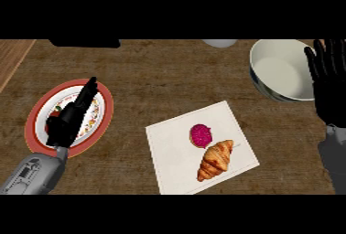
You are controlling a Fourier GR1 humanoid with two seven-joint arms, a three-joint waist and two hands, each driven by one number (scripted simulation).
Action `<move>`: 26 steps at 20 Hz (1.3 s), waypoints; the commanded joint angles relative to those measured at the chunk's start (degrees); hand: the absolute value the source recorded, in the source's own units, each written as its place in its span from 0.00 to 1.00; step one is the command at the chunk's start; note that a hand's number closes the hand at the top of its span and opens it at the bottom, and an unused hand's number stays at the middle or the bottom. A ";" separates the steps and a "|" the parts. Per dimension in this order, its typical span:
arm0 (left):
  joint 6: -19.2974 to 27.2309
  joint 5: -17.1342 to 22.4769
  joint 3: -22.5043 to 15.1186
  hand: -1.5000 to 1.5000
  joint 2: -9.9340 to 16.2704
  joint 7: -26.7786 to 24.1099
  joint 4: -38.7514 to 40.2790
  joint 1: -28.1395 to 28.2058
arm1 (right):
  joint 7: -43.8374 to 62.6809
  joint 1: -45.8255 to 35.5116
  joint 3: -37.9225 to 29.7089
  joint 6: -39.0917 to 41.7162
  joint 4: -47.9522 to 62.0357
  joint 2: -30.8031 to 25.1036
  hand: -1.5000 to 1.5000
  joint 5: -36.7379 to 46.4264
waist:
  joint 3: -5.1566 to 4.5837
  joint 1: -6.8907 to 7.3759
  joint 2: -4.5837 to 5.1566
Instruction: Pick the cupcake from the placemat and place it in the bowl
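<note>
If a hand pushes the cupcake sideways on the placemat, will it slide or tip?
The cupcake looks low and round, so it would probably slide rather than tip. It touches the croissant, which would likely shift too. The placemat looks thin and may drag along.

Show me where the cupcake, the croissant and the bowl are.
cupcake (201, 135), head view, on its pink frosted top.
croissant (215, 160), head view, on the middle of its golden crust.
bowl (259, 80), head view, on its left rim.
</note>
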 commanded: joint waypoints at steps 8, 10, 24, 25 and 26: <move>-3.76 2.09 -3.90 0.50 -4.18 1.67 -5.65 1.01 | 11.05 13.85 10.51 -31.31 3.68 -0.01 1.00 30.08 | 0.36 -3.34 0.42; -4.00 1.54 -6.25 0.50 -6.13 1.54 -6.56 2.30 | 13.04 14.44 16.89 -41.01 1.04 12.08 0.00 33.22 | 1.01 -1.33 0.24; -4.92 2.39 -5.58 0.50 -5.39 6.46 -11.49 0.92 | 56.86 -1.10 31.07 -17.61 9.43 3.52 0.00 61.04 | 0.64 -0.16 -0.11; -3.92 1.02 -6.83 0.50 -5.76 5.84 -11.60 2.56 | 59.11 0.07 32.66 -13.12 9.32 3.13 0.00 59.60 | 0.68 -0.03 -0.21; -4.86 1.59 -6.46 0.50 -5.68 5.05 -10.01 2.80 | 63.00 -2.08 33.48 -9.57 7.74 5.16 0.00 58.12 | 0.62 -0.10 0.01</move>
